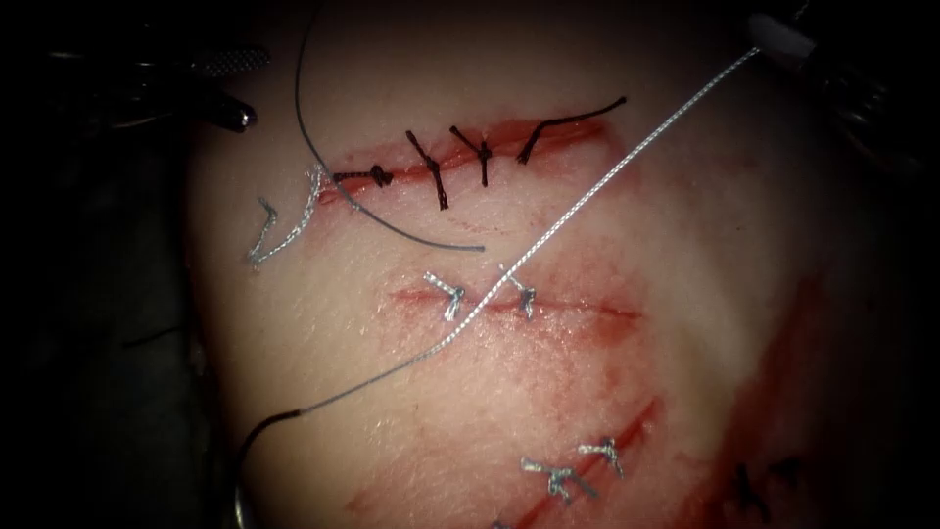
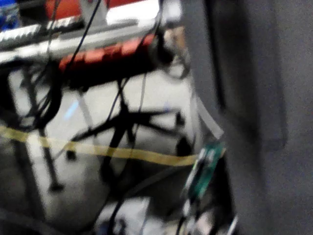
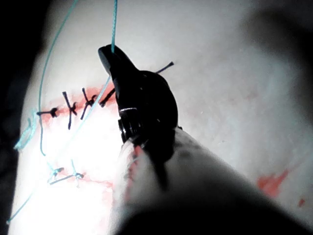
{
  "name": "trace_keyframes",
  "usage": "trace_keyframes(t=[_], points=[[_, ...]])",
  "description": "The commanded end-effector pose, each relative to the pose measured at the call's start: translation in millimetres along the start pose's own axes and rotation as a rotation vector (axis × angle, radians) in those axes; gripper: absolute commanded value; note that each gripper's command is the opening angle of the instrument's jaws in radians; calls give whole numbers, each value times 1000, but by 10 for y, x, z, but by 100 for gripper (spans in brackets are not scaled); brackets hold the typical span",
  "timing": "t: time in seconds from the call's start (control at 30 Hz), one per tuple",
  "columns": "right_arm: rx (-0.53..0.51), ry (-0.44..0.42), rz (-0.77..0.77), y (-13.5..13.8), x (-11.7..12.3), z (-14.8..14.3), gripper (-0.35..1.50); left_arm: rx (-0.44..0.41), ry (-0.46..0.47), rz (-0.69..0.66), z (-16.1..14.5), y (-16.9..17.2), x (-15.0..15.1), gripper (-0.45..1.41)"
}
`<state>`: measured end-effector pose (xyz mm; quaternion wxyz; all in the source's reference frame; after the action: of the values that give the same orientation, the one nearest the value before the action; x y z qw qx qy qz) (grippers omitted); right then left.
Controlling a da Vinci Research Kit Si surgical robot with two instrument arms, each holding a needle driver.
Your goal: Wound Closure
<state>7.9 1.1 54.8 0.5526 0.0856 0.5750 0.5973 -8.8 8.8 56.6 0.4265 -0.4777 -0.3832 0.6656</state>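
Here the right gripper point(image 1: 778, 39) pinches the thread point(image 1: 607, 176) and holds it tight.
The thread runs down and left from that gripper, across the middle cut point(image 1: 548, 306) in the tissue point(image 1: 705, 274), to the needle point(image 1: 257, 436) lying at the tissue's lower left edge, on the left of the cut; whether it is in the tissue I cannot tell. The left gripper point(image 1: 230, 88) sits at the upper left with its two parts spread, holding nothing.
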Motion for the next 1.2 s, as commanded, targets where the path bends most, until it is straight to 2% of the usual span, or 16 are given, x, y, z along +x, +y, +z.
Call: trace_keyframes(t=[0.03, 0.2, 0.27, 0.47, 0.67, 0.77, 0.87, 0.93, 0.97, 1.1, 1.17, 1.2], points=[[-20, 15, -10, 25, 20, -2, -35, -1, -4, -2, 3, -3, -2, 135], [-108, 75, -76, 73, 75, -34, -35, 8, -59, 1, -14, -7, -8, 133], [-137, 92, -74, 86, 87, -43, -35, 25, -109, -75, -15, -10, -22, 128], [-121, 82, -76, 80, 82, -43, -35, 107, -227, -148, 8, -16, -54, 123], [-104, 72, -76, 64, 70, -36, -35, 163, -336, -292, 34, -21, -91, 103], [-107, 74, -76, 57, 64, -34, -35, 163, -349, -331, 42, -19, -91, 98], [-93, 65, -77, 51, 59, -34, -35, 173, -324, -332, 44, -2, -75, 96], [-93, 66, -77, 50, 58, -33, -35, 185, -311, -418, 46, 15, -69, 66], [-94, 66, -77, 49, 58, -33, -35, 188, -308, -429, 48, 18, -72, 58], [-94, 66, -77, 49, 57, -34, -35, 198, -323, -493, 66, 11, -97, 46], [-94, 66, -76, 48, 57, -34, -35, 252, -339, -543, 77, 0, -117, 24], [-95, 66, -76, 47, 57, -34, -35, 283, -353, -537, 82, -6, -125, 26]])
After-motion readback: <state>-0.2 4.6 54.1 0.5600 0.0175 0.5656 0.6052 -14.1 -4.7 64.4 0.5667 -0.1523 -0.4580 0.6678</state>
